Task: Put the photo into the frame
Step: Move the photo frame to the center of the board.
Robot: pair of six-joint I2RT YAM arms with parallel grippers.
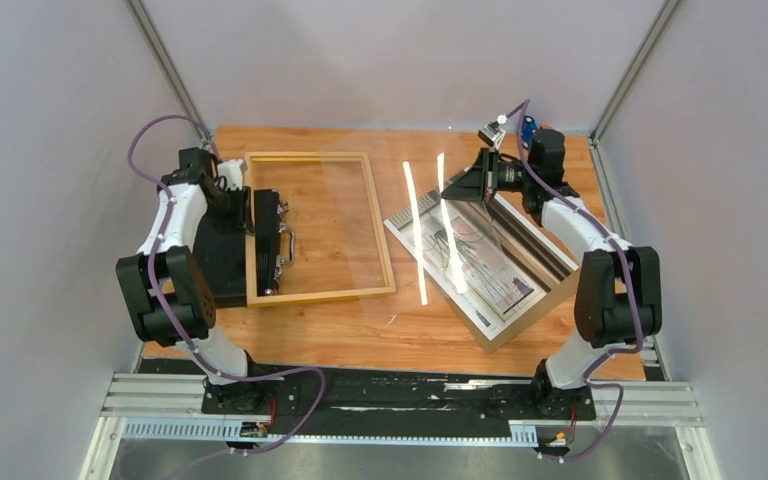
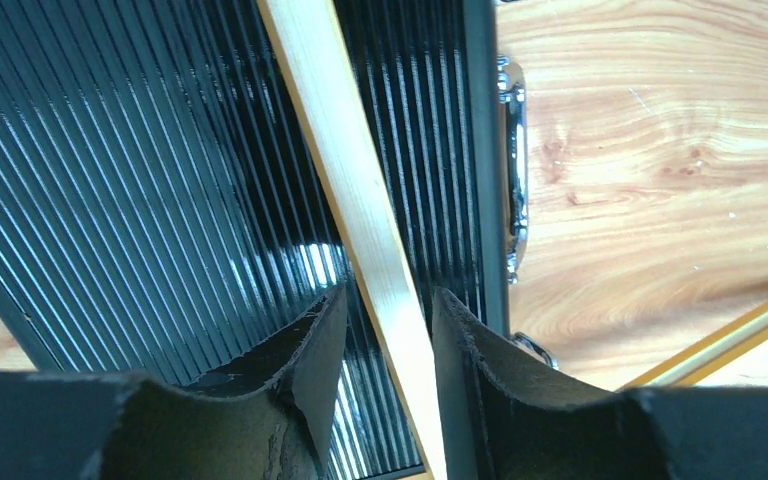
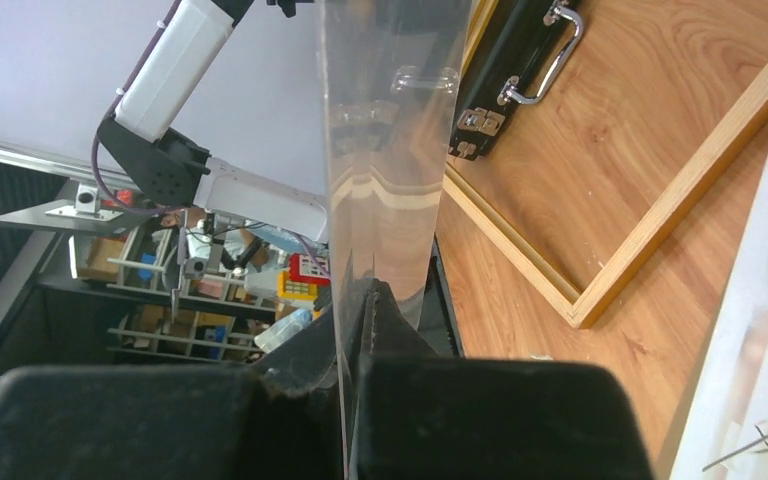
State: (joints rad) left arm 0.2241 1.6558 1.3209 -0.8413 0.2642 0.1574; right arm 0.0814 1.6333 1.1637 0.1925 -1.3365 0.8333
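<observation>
The frame (image 1: pixel 381 226) of light wood lies left of centre, with its left rail (image 2: pixel 360 190) resting over a black case. My left gripper (image 1: pixel 263 232) stands open astride that rail, and a gap shows beside its left finger (image 2: pixel 310 340). The photo (image 1: pixel 480 265) lies face up on the right, on a brown board. My right gripper (image 1: pixel 482 180) is shut on the edge of a clear pane (image 1: pixel 430 215), held raised and tilted between the photo and the frame. The pane (image 3: pixel 380 150) stands edge-on in the right wrist view, above the right gripper (image 3: pixel 360 330). A corner of the frame (image 3: pixel 680 200) shows beyond it.
A ribbed black case (image 1: pixel 222 250) with a metal handle (image 2: pixel 516 170) lies under the frame's left side. The brown backing board (image 1: pixel 508 338) juts out under the photo toward the near right. Grey walls close in the wooden table (image 1: pixel 360 330).
</observation>
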